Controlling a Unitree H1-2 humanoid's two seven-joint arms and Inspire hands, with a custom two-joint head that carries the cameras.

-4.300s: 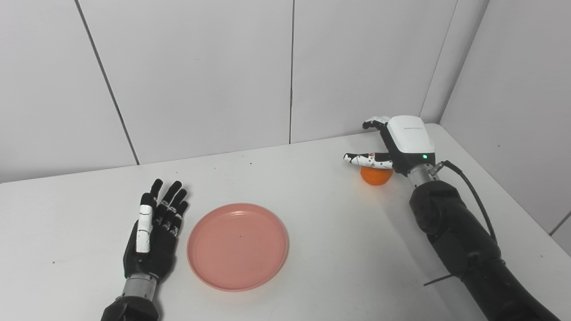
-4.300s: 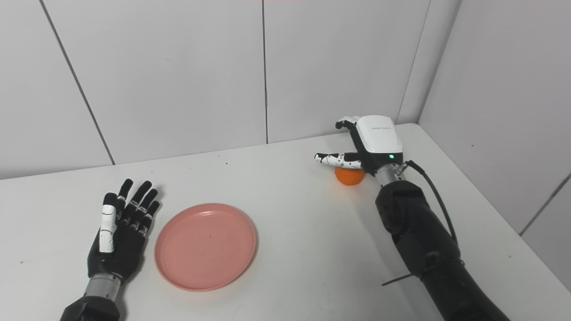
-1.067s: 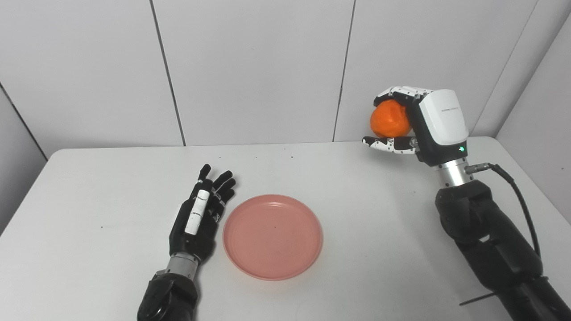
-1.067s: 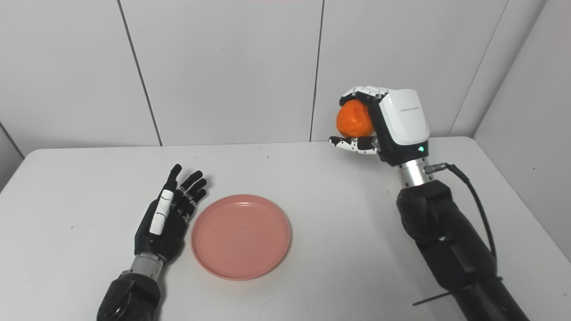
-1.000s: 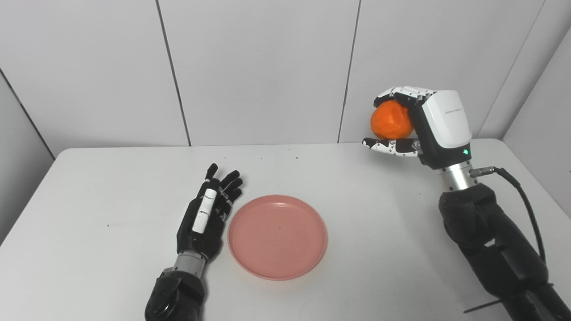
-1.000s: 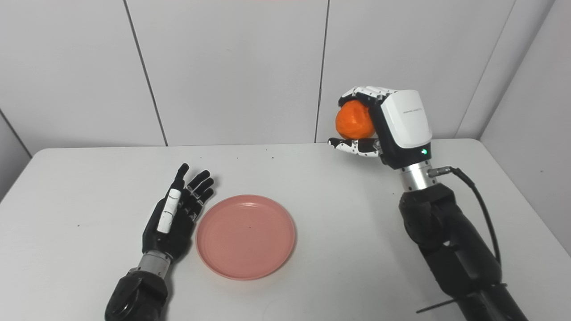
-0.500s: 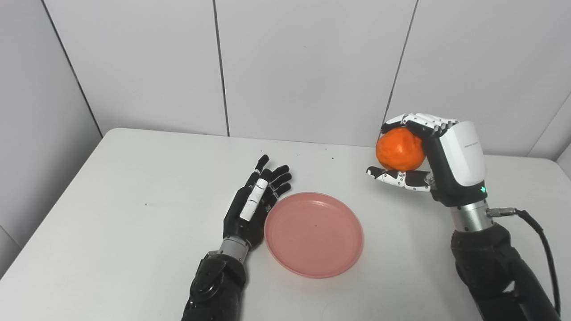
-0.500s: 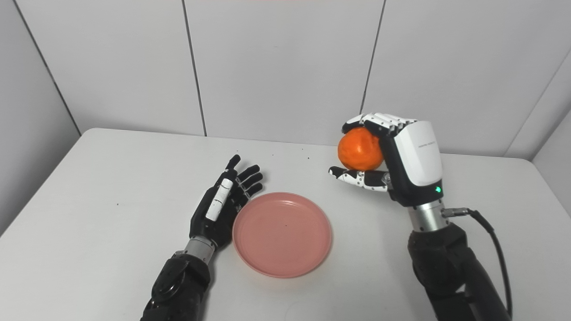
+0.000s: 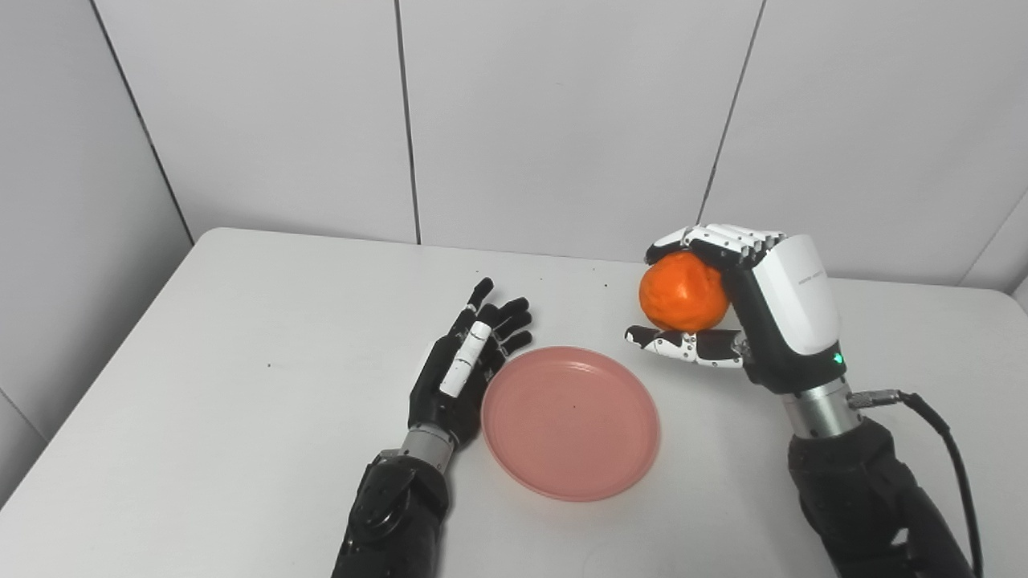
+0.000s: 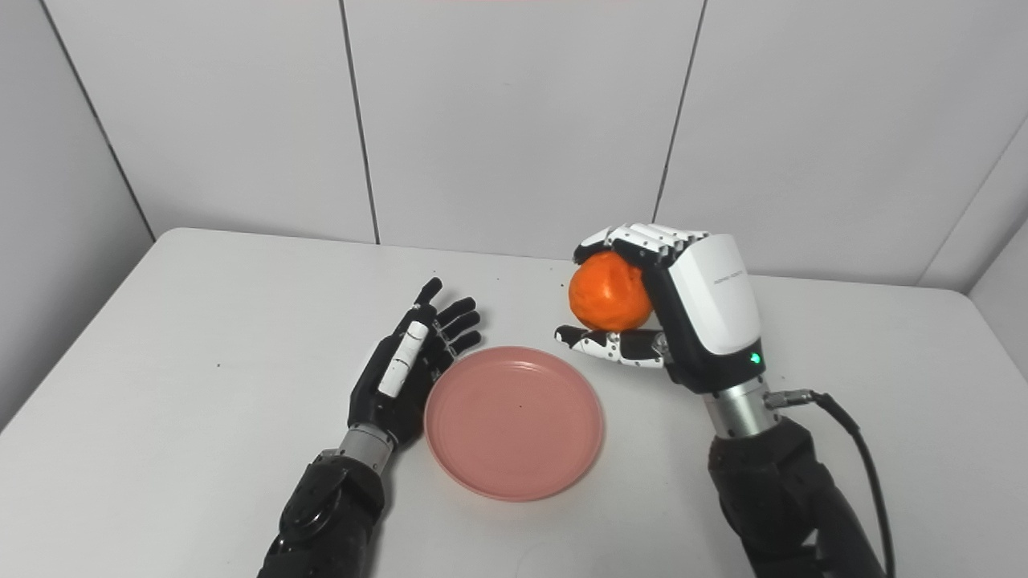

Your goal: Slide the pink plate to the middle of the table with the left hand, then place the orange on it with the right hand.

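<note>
The pink plate (image 9: 570,421) lies flat near the middle of the white table (image 9: 241,337). My left hand (image 9: 466,369) rests open on the table, edge-on against the plate's left rim, holding nothing. The orange (image 9: 683,281) is held in the air by my right hand (image 9: 747,313), which is shut on it with fingers over the top and thumb underneath. The orange hangs just above and to the right of the plate's far right rim. In the right eye view the orange (image 10: 608,292) sits in the right hand (image 10: 675,313) beside the plate (image 10: 514,421).
White wall panels (image 9: 562,120) close off the table's far side. A black cable (image 9: 940,433) runs from my right wrist. The table's left edge (image 9: 104,345) falls away at the left.
The right hand has carried the orange left and slightly down, closer to the plate. The camera has shifted a little. The left hand and plate stay put on the table.
</note>
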